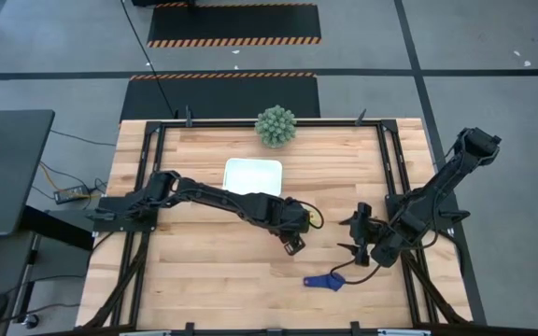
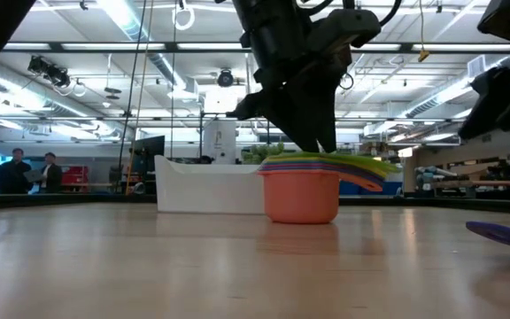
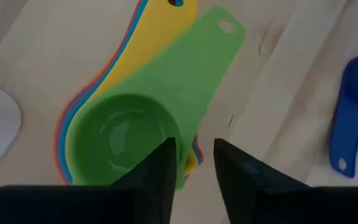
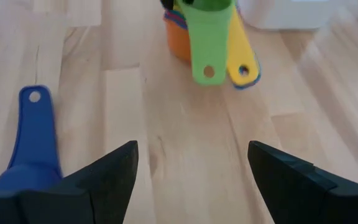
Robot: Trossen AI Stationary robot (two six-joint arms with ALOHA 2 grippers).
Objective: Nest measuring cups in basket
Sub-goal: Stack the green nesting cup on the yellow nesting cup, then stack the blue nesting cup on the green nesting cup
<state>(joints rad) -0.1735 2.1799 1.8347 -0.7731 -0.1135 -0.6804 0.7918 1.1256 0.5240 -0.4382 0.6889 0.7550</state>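
The nested stack of measuring cups (image 2: 301, 197) stands on the table in front of the white basket (image 2: 204, 184), orange cup outermost and green cup (image 3: 126, 134) on top. The handles fan out toward the right arm (image 4: 207, 43). My left gripper (image 3: 194, 146) hangs over the stack from above, slightly open, with one finger over the green bowl and one outside its rim. A dark blue cup (image 1: 325, 280) lies alone on the table nearer the front edge. My right gripper (image 4: 191, 162) is wide open beside it, low over the wood, touching nothing. My left gripper points down astride the green cup's rim (image 3: 184, 168), next to where its handle joins. The gap between the fingers is wider than the cup's wall. Whether either finger touches the cup, I cannot tell.
A spiky green ball-shaped plant (image 1: 276, 126) sits behind the basket (image 1: 253, 175) near the far edge. Black frame rails (image 1: 392, 168) run along the table's left and right sides. Bare wood lies between the stack and the dark blue cup (image 4: 33, 143). People stand far off in the room (image 2: 27, 170).
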